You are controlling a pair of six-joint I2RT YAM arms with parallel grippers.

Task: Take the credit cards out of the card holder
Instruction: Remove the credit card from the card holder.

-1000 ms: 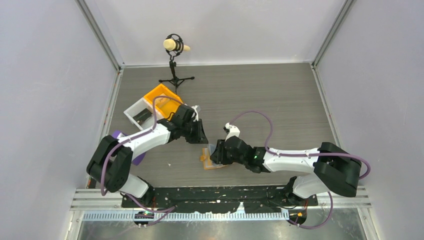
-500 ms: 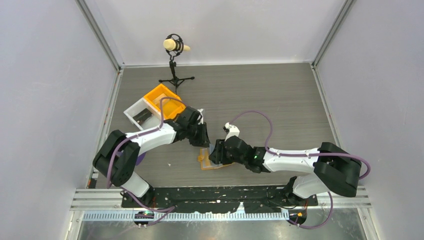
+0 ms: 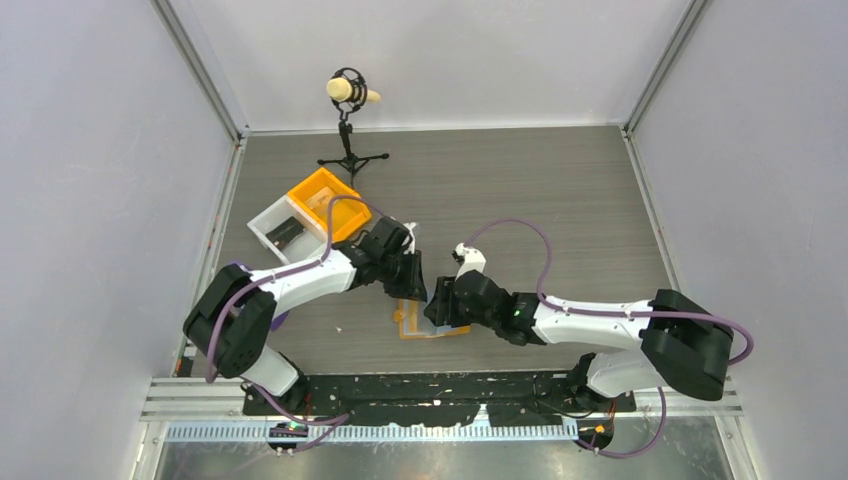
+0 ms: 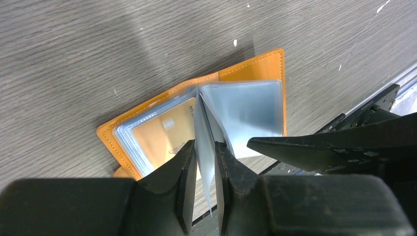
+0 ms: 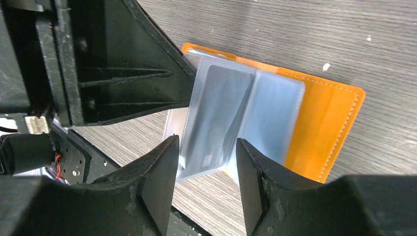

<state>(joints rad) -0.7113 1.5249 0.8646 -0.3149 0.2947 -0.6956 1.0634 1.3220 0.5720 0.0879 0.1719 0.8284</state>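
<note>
Just beyond the near rail, the card holder (image 4: pixel 251 69) lies open on the grey table (image 3: pixel 560 200), a tan card (image 4: pixel 164 135) showing under its clear sleeves. The left gripper (image 4: pixel 205 144), narrow, pinches one sleeve leaf upright. The right gripper (image 5: pixel 206 142), jaws parted, straddles the other leaves from the opposite side, crowding the holder. Farther left of the holder sit a white bin (image 3: pixel 262 222) and an orange bin (image 3: pixel 322 195), touching, with a microphone stand (image 3: pixel 350 90) beyond. Tabletop stretches right of the holder to the wall.
</note>
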